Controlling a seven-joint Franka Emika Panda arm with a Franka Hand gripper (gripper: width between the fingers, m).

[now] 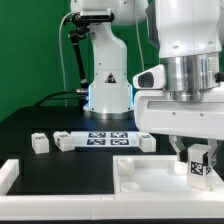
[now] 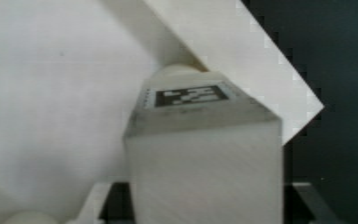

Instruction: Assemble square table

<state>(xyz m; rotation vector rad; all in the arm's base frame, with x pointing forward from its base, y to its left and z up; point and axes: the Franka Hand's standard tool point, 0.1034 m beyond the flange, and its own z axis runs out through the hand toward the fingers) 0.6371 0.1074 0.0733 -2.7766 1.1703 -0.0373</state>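
Observation:
My gripper [image 1: 198, 158] is shut on a short white block leg [image 1: 199, 167] with a black-and-white tag. It holds the leg upright over the right part of the white square panel [image 1: 145, 172], which lies rimmed side up at the front. In the wrist view the leg [image 2: 202, 155] fills the middle between my fingers [image 2: 98, 200], its tagged end pointing at the panel [image 2: 51, 100]. I cannot tell whether the leg's end touches the panel. Two more legs, one [image 1: 39, 143] and another [image 1: 64, 141], lie on the black table at the exterior view's left.
The marker board [image 1: 112, 138] lies flat behind the panel, in front of the robot base [image 1: 107, 85]. A long white bar [image 1: 12, 172] edges the black surface at the front left. A green wall stands behind.

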